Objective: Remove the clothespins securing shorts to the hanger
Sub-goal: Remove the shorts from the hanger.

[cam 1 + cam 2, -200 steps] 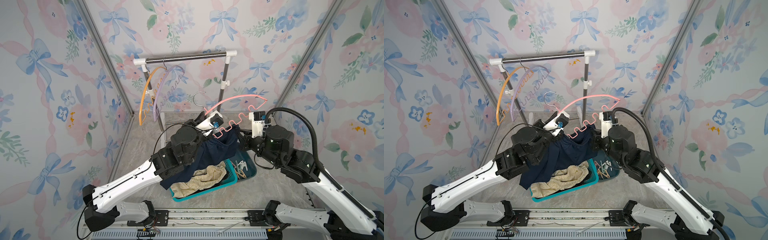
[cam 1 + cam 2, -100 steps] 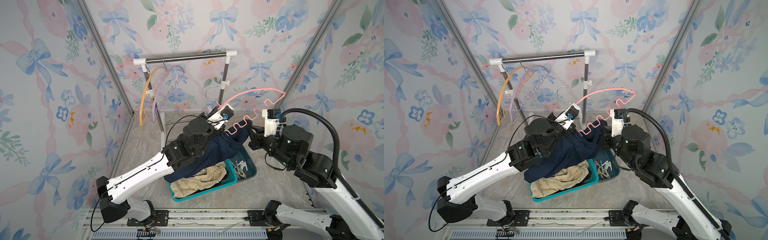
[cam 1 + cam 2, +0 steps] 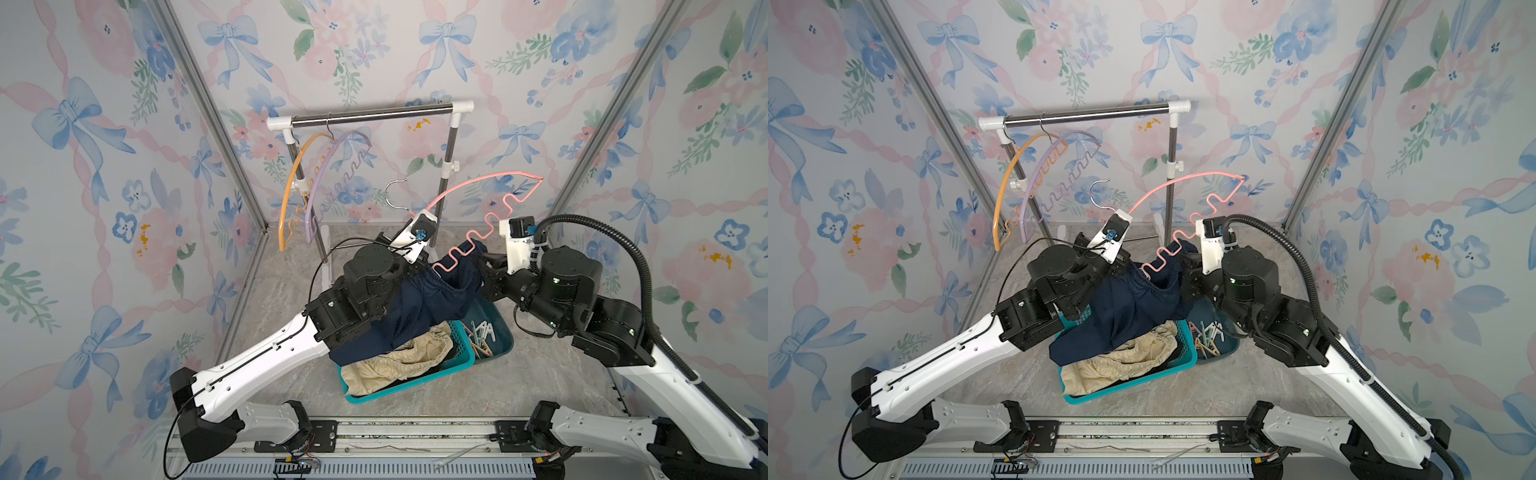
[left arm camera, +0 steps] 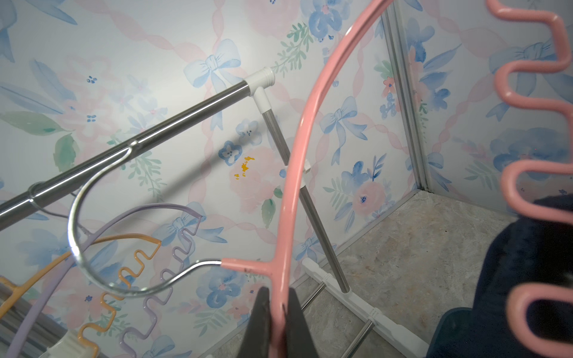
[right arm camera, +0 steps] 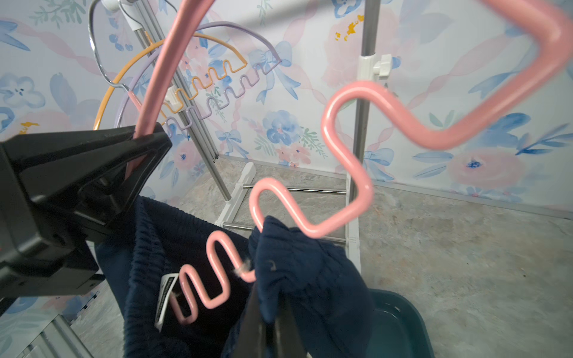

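My left gripper [image 4: 279, 297] is shut on the arc of the pink hanger [image 3: 478, 185] just below its metal hook, and it also shows in the right wrist view [image 5: 145, 136]. The hanger tilts over the baskets. Navy shorts [image 3: 419, 299] hang from the low end of its wavy bar [image 5: 217, 257]. My right gripper [image 5: 269, 310] is shut on a fold of their waistband beside that bar. No clip shows on the hanger. Several clothespins [image 3: 480, 336] lie in the dark teal bin [image 3: 503, 332]. Cream shorts [image 3: 399, 361] lie in the teal basket [image 3: 407, 392].
The clothes rack [image 3: 370, 114] stands at the back, with an orange hanger [image 3: 291, 187] and a lilac hanger [image 3: 316, 187] hanging bare at its left end. Its right post [image 3: 446, 166] runs close behind the pink hanger. Metal frame posts mark the corners.
Both arms carried the hanger and navy shorts up and to the right, then came back a little to the left. Both grips stayed as they were.
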